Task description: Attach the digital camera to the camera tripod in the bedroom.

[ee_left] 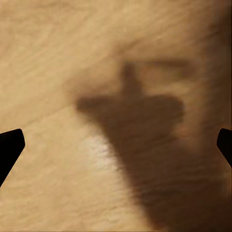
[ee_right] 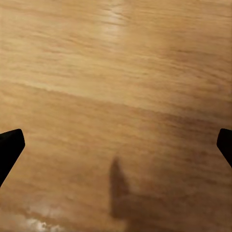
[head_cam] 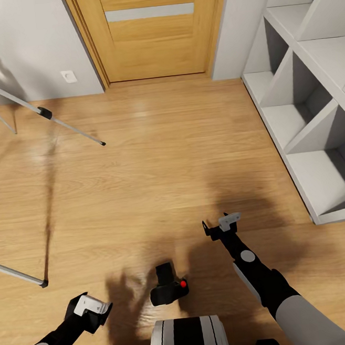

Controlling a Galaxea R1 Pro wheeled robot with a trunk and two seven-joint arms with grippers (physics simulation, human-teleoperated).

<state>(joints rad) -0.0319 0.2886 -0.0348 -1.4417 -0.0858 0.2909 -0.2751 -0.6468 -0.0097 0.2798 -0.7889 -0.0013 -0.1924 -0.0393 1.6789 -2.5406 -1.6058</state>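
From the head view, the digital camera (head_cam: pixel 168 288) lies on the light wood floor (head_cam: pixel 161 163) just ahead of the robot's trunk, its red button showing, between the two arms and touched by neither. The left gripper (head_cam: pixel 91 307) hangs low to the camera's left; the right gripper (head_cam: pixel 221 226) reaches further forward, to the camera's right. The camera tripod (head_cam: pixel 40 112) stands at the far left, well apart from the camera: silver legs with black joints and feet, one leg slanting toward the wooden door (head_cam: pixel 151 29), another foot nearer the robot. White cube shelves (head_cam: pixel 303 102) line the right wall.

The left wrist view adds bare floor with a dark shadow, and the left fingertips (ee_left: pixel 9 150) at both edges, spread wide and holding nothing. The right wrist view likewise shows the right fingertips (ee_right: pixel 9 147) wide apart over bare floor.
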